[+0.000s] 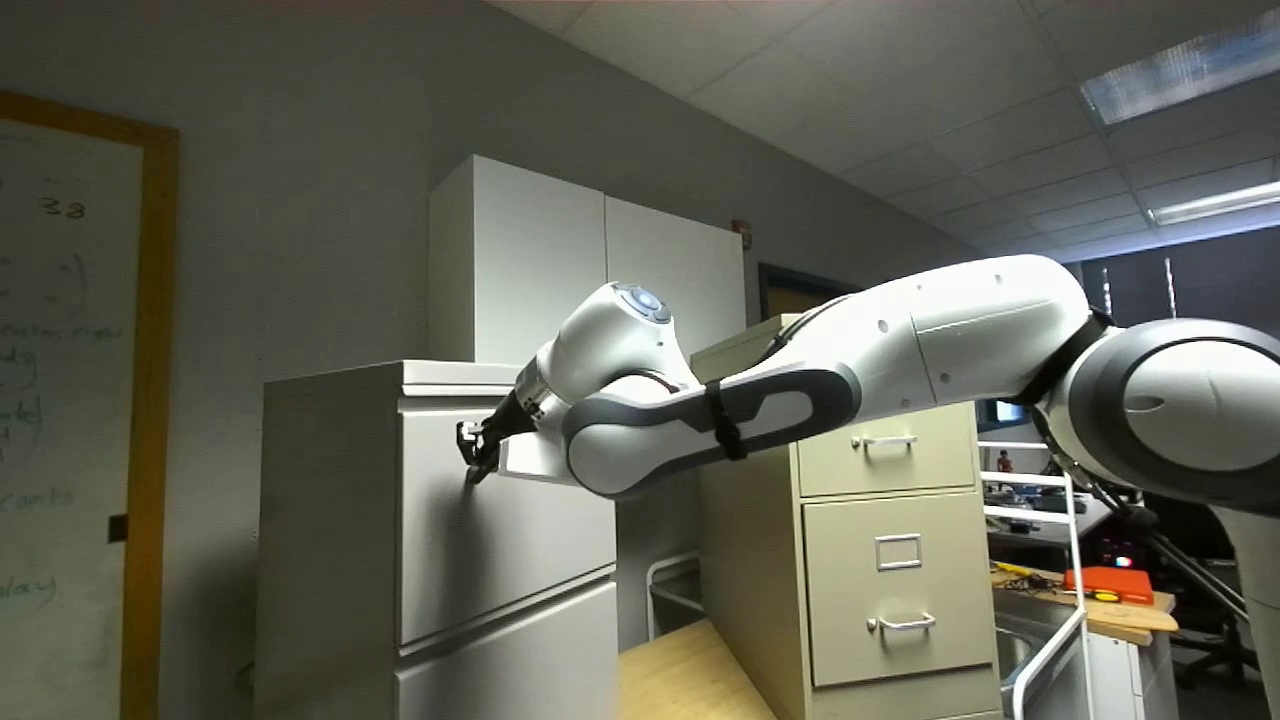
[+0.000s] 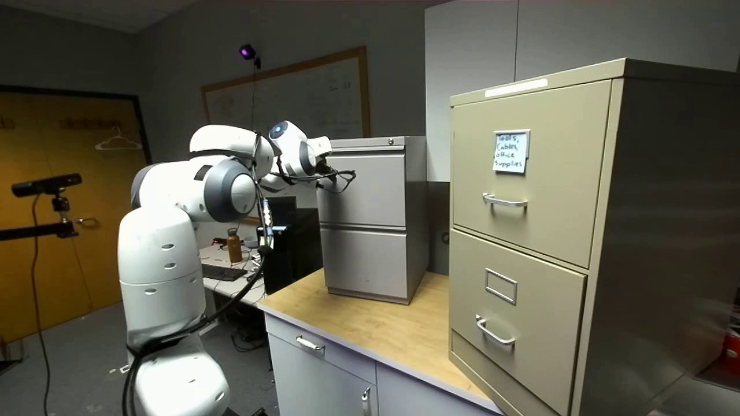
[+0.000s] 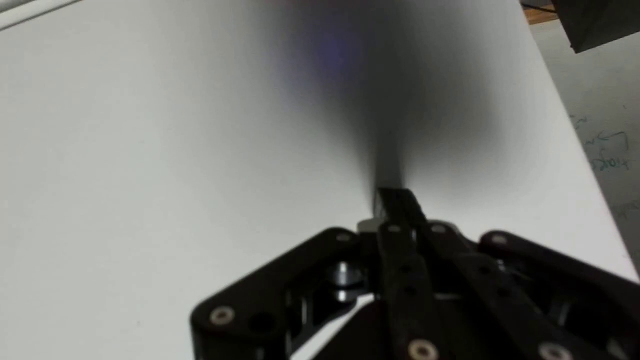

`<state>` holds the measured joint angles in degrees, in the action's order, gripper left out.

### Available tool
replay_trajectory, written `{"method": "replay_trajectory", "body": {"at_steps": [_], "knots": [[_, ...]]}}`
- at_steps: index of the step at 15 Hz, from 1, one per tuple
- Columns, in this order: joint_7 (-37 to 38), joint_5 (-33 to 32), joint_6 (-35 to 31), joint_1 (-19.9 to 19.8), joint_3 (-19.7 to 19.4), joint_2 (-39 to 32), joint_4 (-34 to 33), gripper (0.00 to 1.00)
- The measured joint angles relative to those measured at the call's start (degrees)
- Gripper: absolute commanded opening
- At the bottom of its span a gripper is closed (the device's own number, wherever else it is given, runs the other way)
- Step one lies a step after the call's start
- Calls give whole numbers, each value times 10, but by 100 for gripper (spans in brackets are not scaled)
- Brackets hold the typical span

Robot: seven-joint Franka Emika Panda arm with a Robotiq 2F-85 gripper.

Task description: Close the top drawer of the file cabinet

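The light grey-white file cabinet stands on a wooden counter and also shows in an exterior view. The plain front panel of its top drawer looks flush with the cabinet body in both exterior views. The drawer's interior is hidden. My gripper is at the upper part of this panel; it also shows in an exterior view, partly hidden by cables. In the wrist view the panel fills most of the picture. My fingertips are together, empty, and appear to touch the panel.
A beige cabinet with handled drawers stands beside the file cabinet on the wooden counter. A white two-door cupboard is on the wall behind. A whiteboard hangs on the wall. A desk stands behind the arm.
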<state>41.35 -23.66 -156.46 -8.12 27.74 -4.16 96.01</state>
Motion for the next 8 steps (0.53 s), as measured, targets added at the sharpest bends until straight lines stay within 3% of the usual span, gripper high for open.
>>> {"method": "replay_trajectory", "body": {"at_steps": [8], "knots": [[24,-37,46,10,0,-7,-24,2]]}}
